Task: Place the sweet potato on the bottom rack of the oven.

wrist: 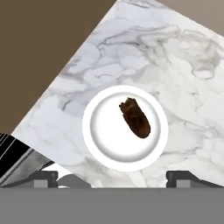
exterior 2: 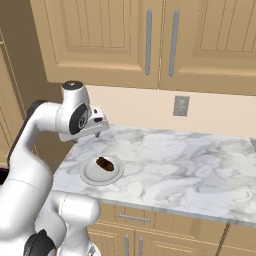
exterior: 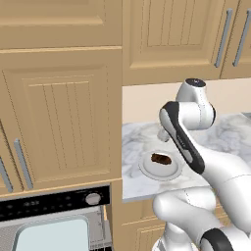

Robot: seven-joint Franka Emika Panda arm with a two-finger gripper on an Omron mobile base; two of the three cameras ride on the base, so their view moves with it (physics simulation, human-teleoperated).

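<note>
We see the white arm bent sharply at the elbow, its wrist turned down so the claw (exterior 2: 100,131) hangs above the marble bench (exterior 2: 190,160), pointing at it. In the hand view the claw's two dark tips (wrist: 43,177) sit far apart at the bottom edge, spread wide with nothing between them. The sweet potato (wrist: 135,117) lies on a round white plate (wrist: 101,142), toward the plate's 1 o'clock side, directly under the claw and well apart from it. In the left base view the oven (exterior: 54,202) stands at 7 o'clock from the plate, below the tan cabinets (exterior: 59,122).
</note>
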